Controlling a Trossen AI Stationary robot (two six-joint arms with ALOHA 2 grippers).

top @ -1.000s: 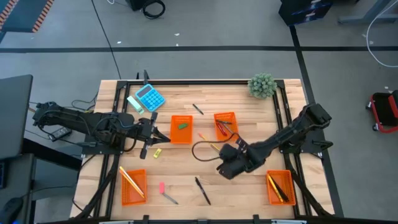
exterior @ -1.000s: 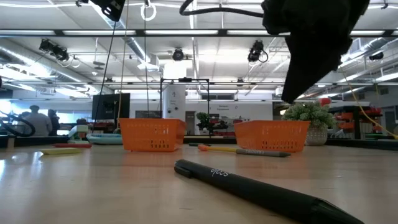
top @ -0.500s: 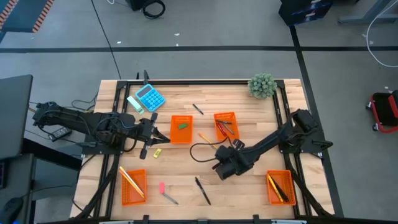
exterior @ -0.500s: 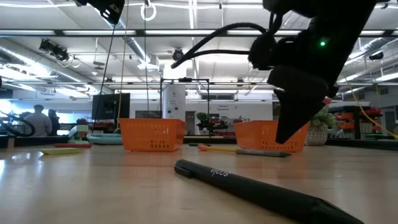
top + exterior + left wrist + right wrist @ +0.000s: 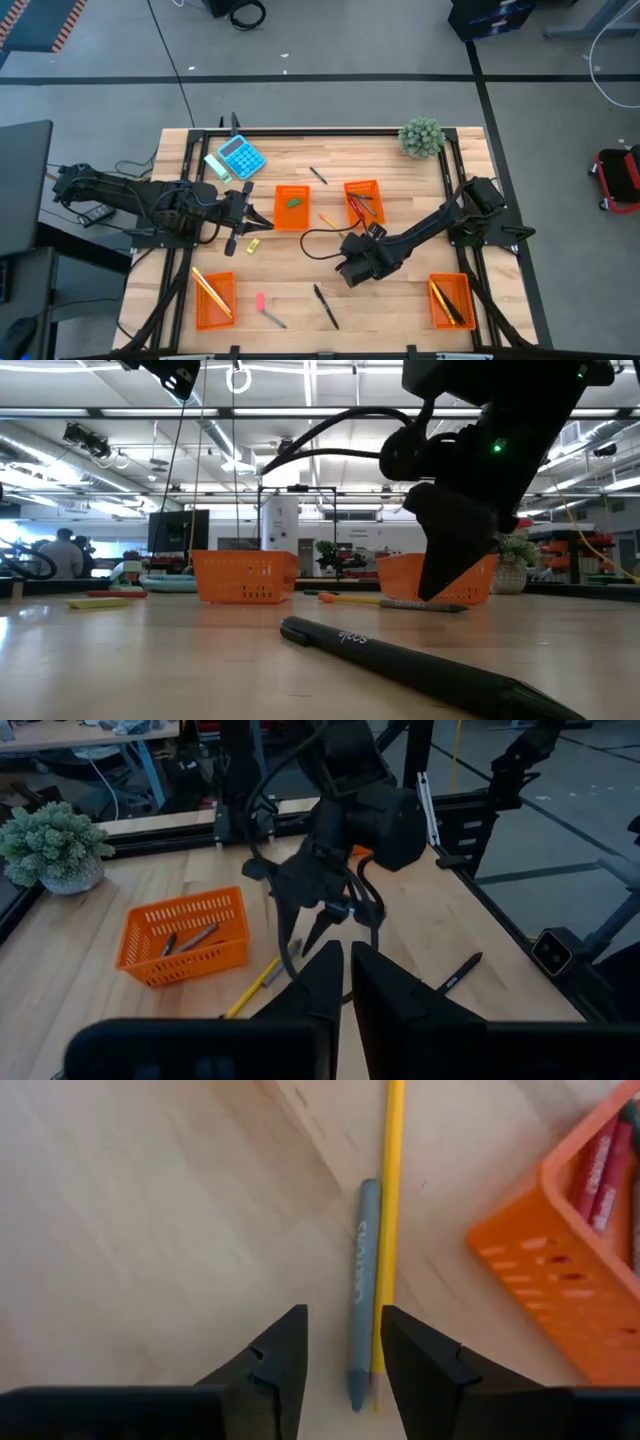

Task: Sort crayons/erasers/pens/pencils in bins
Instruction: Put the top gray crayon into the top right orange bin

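Observation:
My right gripper [image 5: 350, 264] is open and hangs low over the table's middle. In the right wrist view [image 5: 342, 1355] its fingers stand on either side of one end of a grey crayon [image 5: 362, 1285], without touching it. The crayon lies flat beside a long yellow pencil [image 5: 390, 1200]; both show in the low view, the crayon [image 5: 420, 605] and the pencil [image 5: 345, 598]. An orange bin [image 5: 565, 1285] with red crayons stands close by. My left gripper [image 5: 252, 215] is shut and empty and waits at the table's left.
Four orange bins: one with a green eraser [image 5: 292, 207], one with crayons [image 5: 363, 200], one at the near left with pencils [image 5: 215, 298], one at the near right [image 5: 450, 300]. Loose: black pen [image 5: 325, 305], pink eraser [image 5: 260, 300], yellow eraser [image 5: 253, 243], blue calculator [image 5: 241, 157], plant [image 5: 421, 137].
My right gripper has gone down toward the table and a little toward its left edge, and now stands over the grey crayon and the yellow pencil. The crayon and pencil have not moved.

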